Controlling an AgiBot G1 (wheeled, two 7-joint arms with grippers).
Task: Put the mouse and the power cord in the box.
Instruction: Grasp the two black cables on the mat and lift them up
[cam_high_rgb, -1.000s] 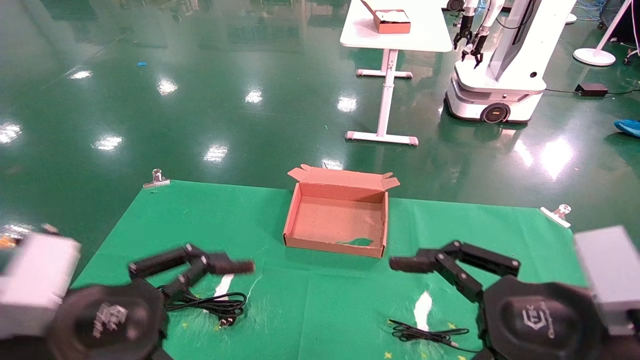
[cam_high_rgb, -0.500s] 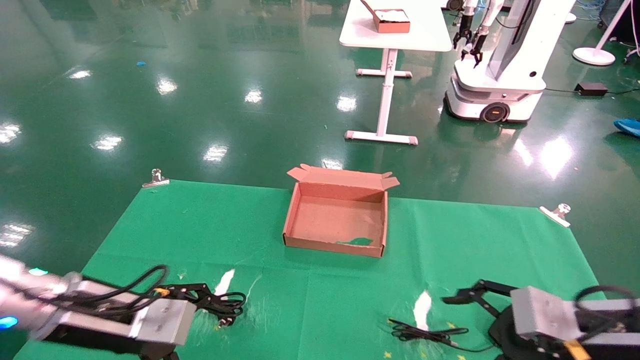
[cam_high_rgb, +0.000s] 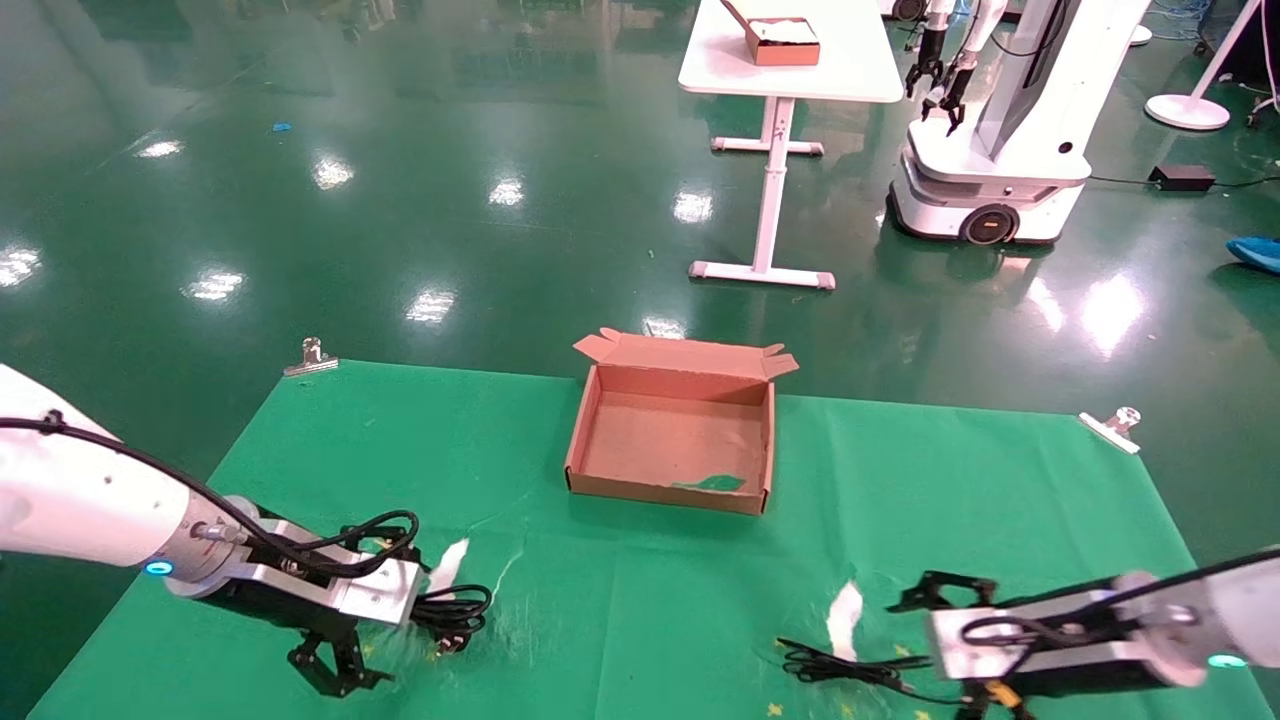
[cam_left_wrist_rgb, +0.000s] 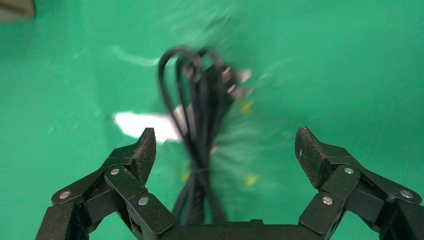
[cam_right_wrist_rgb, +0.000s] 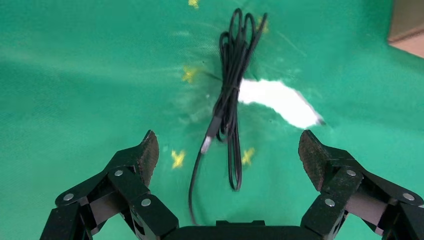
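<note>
The thick black coiled power cord (cam_left_wrist_rgb: 200, 125) with metal plug pins lies between the wide-open left gripper (cam_left_wrist_rgb: 225, 150) jaws. The right gripper (cam_right_wrist_rgb: 230, 152) jaws, equally wide, frame a thin black bundled cable (cam_right_wrist_rgb: 231, 95).

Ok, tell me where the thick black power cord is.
In the head view, the thick black coiled power cord lies on the green cloth at near left, beside the open left pincer, well short of the brown cardboard box.

Coiled power cord (cam_high_rgb: 455, 612) and thin cable (cam_high_rgb: 850, 668) lie outside the empty box (cam_high_rgb: 672, 440).
</note>
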